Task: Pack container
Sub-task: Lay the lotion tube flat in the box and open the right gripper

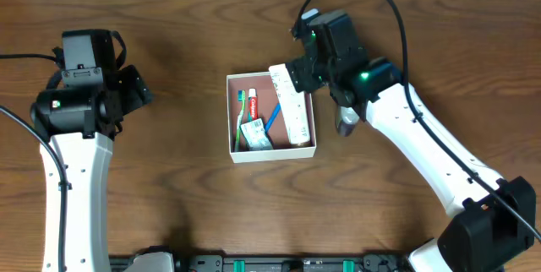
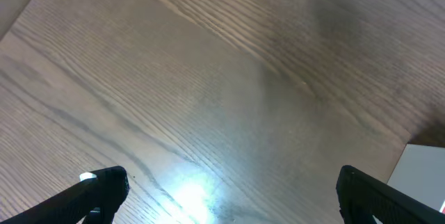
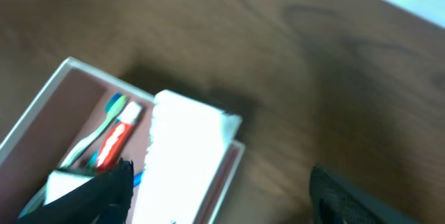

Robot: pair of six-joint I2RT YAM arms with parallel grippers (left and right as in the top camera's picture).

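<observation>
The container (image 1: pixel 272 151), a shallow white-walled box with a pinkish-brown inside, sits mid-table. Inside lie a red toothpaste tube (image 1: pixel 252 107), a green toothbrush (image 1: pixel 241 120), a blue toothbrush (image 1: pixel 272 121) and a small white packet (image 1: pixel 256 135). A long white box (image 1: pixel 289 107) lies along its right side, its far end propped on the rim. My right gripper (image 1: pixel 308 74) hovers over that far end, open. In the right wrist view the white box (image 3: pixel 184 154) sits below the wide-apart jaws of the right gripper (image 3: pixel 222 190), beside the toothpaste tube (image 3: pixel 115 140). My left gripper (image 1: pixel 135 86) is open over bare wood, far left.
Brown wooden tabletop (image 1: pixel 177 187) surrounds the container. In the left wrist view a white corner of the container (image 2: pixel 424 168) shows at the right edge, beyond the open left gripper (image 2: pixel 229 197). Black cables run from both arms.
</observation>
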